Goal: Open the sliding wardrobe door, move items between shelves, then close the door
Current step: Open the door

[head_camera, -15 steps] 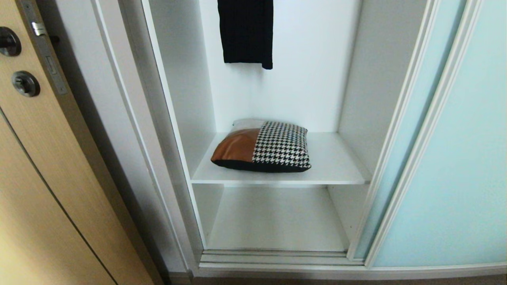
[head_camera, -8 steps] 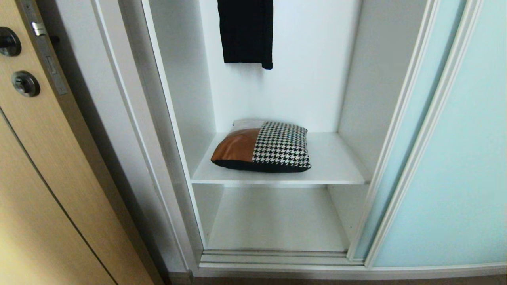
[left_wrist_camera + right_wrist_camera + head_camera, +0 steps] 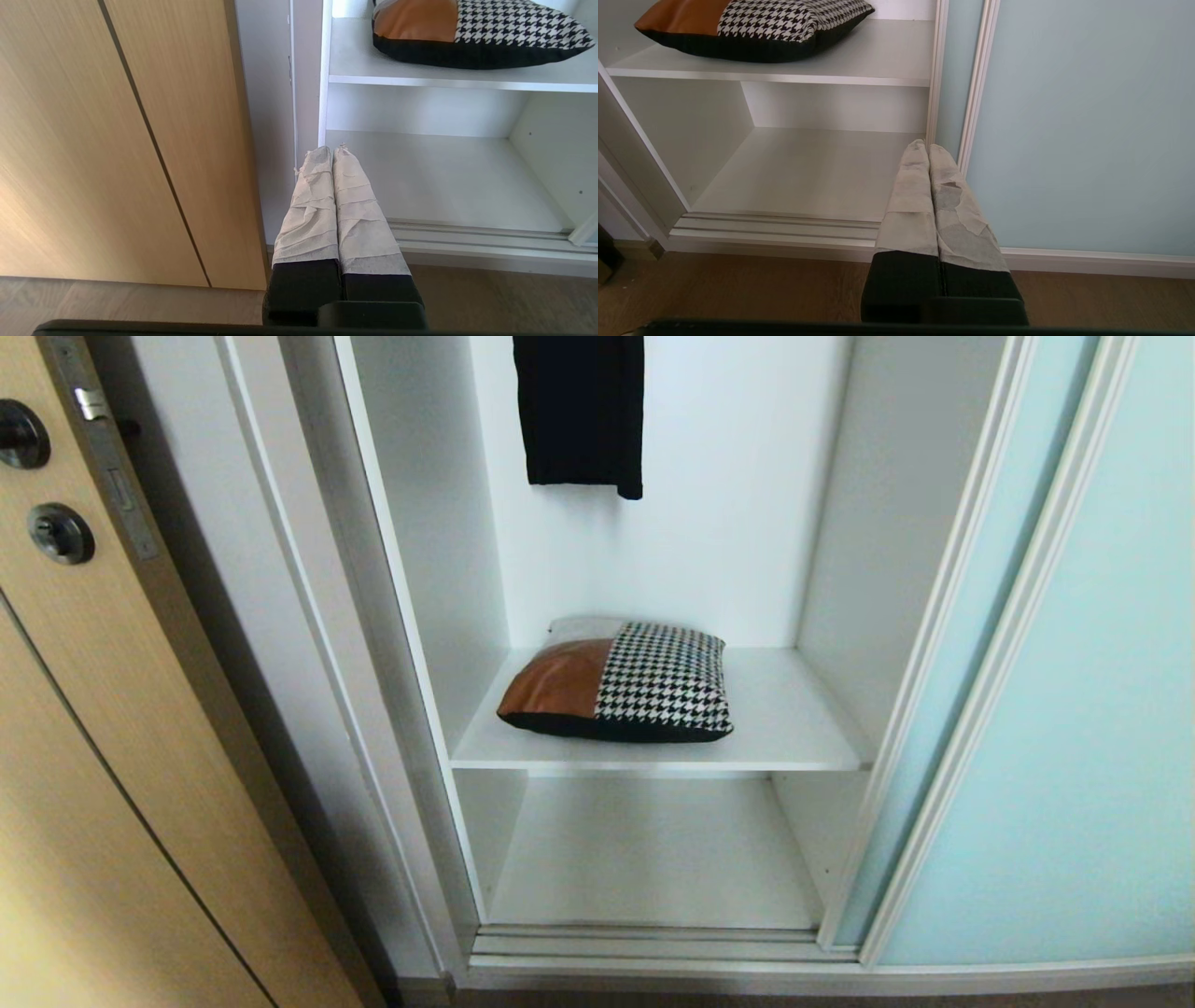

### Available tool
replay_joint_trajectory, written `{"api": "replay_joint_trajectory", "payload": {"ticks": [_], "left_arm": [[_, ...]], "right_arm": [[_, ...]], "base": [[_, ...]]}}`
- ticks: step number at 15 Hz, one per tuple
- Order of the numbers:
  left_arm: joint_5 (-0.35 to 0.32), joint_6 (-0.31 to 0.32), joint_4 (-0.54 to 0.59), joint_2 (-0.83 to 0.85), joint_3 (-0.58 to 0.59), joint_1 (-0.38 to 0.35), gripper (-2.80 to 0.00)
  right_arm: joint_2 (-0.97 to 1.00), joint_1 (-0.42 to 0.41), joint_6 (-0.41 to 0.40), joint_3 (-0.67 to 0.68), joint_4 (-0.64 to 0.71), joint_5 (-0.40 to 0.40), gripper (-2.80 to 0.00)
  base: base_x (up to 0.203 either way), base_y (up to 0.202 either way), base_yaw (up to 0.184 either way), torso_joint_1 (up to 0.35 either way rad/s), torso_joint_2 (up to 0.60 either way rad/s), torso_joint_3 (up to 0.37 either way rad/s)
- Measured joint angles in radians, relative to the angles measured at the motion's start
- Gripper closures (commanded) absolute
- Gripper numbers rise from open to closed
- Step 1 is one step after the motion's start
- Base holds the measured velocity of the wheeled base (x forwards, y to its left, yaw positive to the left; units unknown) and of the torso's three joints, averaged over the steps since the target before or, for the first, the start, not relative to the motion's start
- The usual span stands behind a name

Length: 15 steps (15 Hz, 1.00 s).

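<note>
The frosted aqua sliding wardrobe door stands slid to the right, leaving the white interior exposed. A cushion, tan leather and houndstooth with a black underside, lies on the upper shelf. The lower shelf is bare. Neither arm shows in the head view. My left gripper is shut and empty, low in front of the wardrobe's left post. My right gripper is shut and empty, low before the door's frame edge.
A black garment hangs above the cushion. A tan wood-grain door with dark round hardware stands to the left. The sliding track runs along the wardrobe's base, above a brown wooden floor.
</note>
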<state>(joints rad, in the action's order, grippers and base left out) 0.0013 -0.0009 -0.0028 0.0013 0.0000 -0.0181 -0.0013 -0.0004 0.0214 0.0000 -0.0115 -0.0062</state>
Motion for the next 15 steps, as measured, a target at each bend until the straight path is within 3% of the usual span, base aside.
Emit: {"api": "replay_joint_trajectory", "payload": {"ticks": [3, 9, 15], "left_arm": [[0.000, 0.000, 0.000, 0.000, 0.000, 0.000, 0.00], [0.000, 0.000, 0.000, 0.000, 0.000, 0.000, 0.00], [0.000, 0.000, 0.000, 0.000, 0.000, 0.000, 0.00]], "right_arm": [[0.000, 0.000, 0.000, 0.000, 0.000, 0.000, 0.00], [0.000, 0.000, -0.001, 0.000, 0.000, 0.000, 0.00], [0.000, 0.000, 0.000, 0.000, 0.000, 0.000, 0.00]], "base": [[0.030, 0.000, -0.001, -0.001, 0.00, 0.001], [0.173, 0.000, -0.001, 0.006, 0.00, 0.003], [0.000, 0.000, 0.000, 0.000, 0.00, 0.000]]}}
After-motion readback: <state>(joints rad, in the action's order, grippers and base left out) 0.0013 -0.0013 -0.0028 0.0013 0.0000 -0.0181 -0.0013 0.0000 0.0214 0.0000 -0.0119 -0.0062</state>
